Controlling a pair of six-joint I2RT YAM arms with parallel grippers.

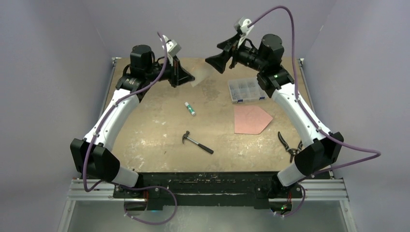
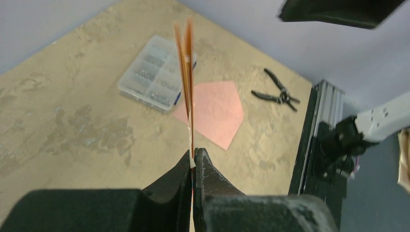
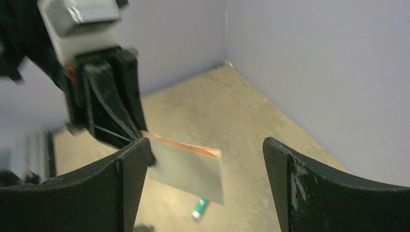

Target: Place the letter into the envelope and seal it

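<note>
Left gripper (image 2: 192, 157) is clamped on the letter (image 2: 186, 72), its jaws pressed together on the paper's near edge. The folded salmon sheet stands edge-on, straight out from the fingertips, in the air above the far middle part of the table (image 1: 154, 121). Right gripper (image 1: 217, 62) faces it with jaws spread wide and holding nothing; the letter's free end is near its fingertips but apart from them. Both arms reach up and away from their bases, elbows outward, wrists turned toward each other near the table's far edge. Below and to the right, the envelope (image 1: 250, 119) lies flat on the table, its pointed flap toward the right, with a clear compartment box (image 1: 246, 90) just beyond it.
</note>
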